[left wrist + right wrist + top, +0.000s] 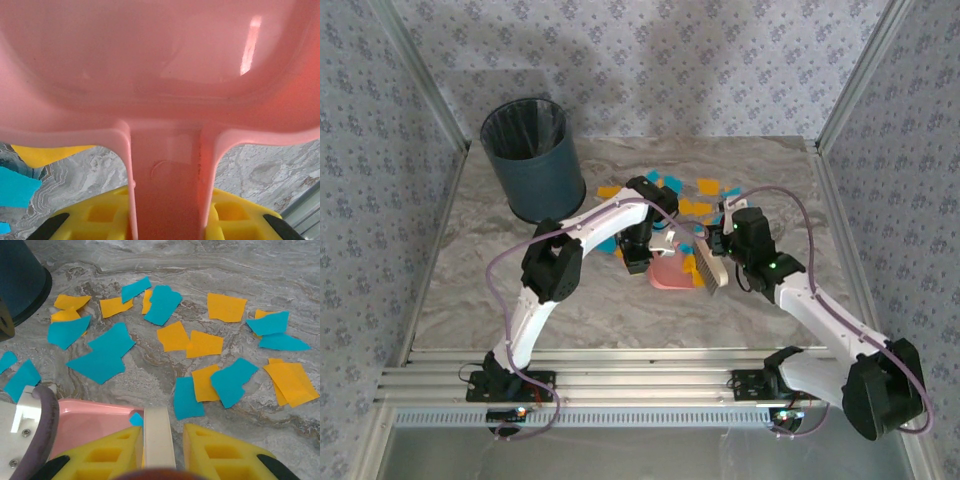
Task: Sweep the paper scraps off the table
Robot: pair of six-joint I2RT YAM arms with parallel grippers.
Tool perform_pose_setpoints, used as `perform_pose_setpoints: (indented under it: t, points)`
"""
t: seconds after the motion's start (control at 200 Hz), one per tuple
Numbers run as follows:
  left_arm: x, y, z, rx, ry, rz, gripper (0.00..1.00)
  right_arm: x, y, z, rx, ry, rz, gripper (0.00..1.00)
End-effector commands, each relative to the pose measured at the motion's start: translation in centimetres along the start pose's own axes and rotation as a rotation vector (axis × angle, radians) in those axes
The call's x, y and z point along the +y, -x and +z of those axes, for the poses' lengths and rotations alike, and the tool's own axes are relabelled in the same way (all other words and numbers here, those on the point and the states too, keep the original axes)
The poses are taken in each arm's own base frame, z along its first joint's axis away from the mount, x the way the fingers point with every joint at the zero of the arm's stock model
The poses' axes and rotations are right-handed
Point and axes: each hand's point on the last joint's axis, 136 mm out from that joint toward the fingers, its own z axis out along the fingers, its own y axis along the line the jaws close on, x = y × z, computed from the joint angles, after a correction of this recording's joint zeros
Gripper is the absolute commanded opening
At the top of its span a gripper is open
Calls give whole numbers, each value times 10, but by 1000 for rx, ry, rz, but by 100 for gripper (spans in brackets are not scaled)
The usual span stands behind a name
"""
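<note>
Orange-yellow and teal-blue paper scraps (170, 335) lie scattered over the marbled table (480, 290), in the top view behind the grippers (692, 196). My left gripper (167, 212) is shut on the handle of a pink dustpan (160, 75), which rests on the table at the centre (670, 272). My right gripper (160, 450) is shut on the cream handle of a brush (159, 432), whose head (709, 270) stands just right of the dustpan (95, 422). One tiny teal scrap (135, 419) sits at the dustpan's edge beside the brush.
A dark blue bin (533, 160) lined with a bag stands at the back left, and its base is in the right wrist view (20, 280). Aluminium rails edge the table on both sides and at the front (620, 385). Patterned walls close in the back.
</note>
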Motion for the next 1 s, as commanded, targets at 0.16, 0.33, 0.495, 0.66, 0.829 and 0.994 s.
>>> perform_pose_setpoints:
  t: [0.16, 0.33, 0.495, 0.66, 0.829, 0.994]
  points:
    - [-4, -12, 5, 51, -25, -16, 0, -19, 20, -17, -95, -116, 106, 0]
    - [-5, -15, 4, 47, -18, -16, 0, -28, 19, -19, -89, -168, 111, 0]
    - [-5, -16, 4, 46, -15, -15, 0, -40, 19, -26, -121, -245, 140, 0]
    - [-6, -16, 5, 47, -17, 2, 0, -54, 13, -35, -123, -350, 116, 0]
    - [-7, -16, 2, 43, -15, 17, 0, -62, 3, -41, -108, -439, 65, 0]
    - [-7, -14, 5, 42, -17, 10, 0, -57, -11, -35, -93, -432, 59, 0]
